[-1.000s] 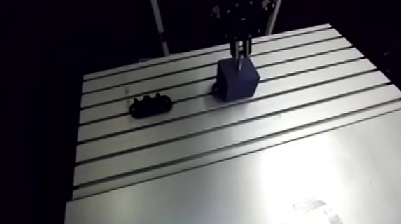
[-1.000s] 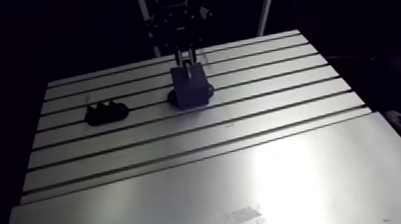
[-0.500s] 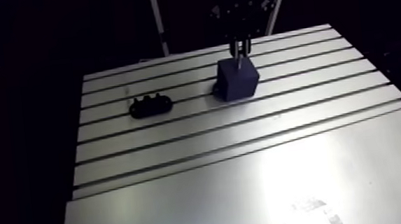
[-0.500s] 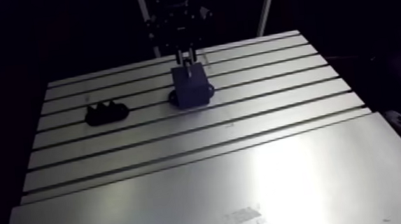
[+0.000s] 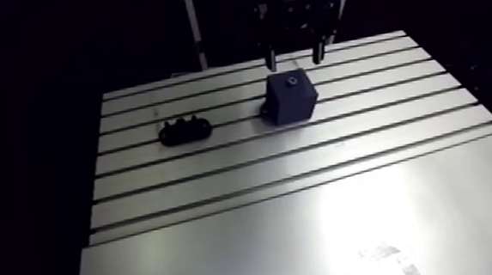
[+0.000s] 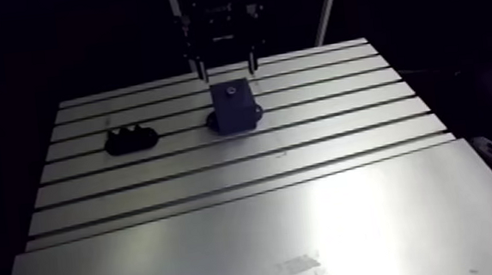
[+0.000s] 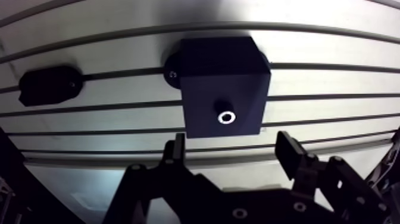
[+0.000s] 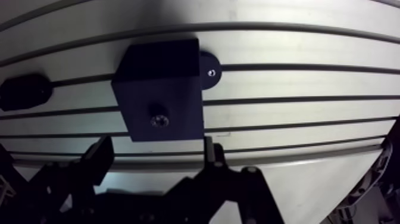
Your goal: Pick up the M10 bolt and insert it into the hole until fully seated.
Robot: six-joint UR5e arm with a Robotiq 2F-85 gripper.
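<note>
A dark block [image 7: 205, 74] is fixed on the slotted aluminium table [image 5: 289, 187]. The M10 bolt [image 7: 225, 117] sits in the hole in the block's top face, with only its shiny round head showing, also visible as a small dot on the block in the arm view [image 5: 294, 80]. My gripper [image 7: 233, 149] hangs just above the block, open, with one finger on each side of the bolt head and nothing between them. In the arm view the two fingertips of the gripper [image 5: 294, 58] stand clearly apart over the block's far edge.
A small black holder [image 5: 185, 129] with raised knobs lies on the table to the left of the block, seen beside the block in the wrist view [image 7: 49, 85]. A smooth plate [image 5: 329, 243] covers the table's near part.
The fingers were shut on the bolt over the block just before. Now they have spread apart and let it go, and the bolt stays in the hole.
</note>
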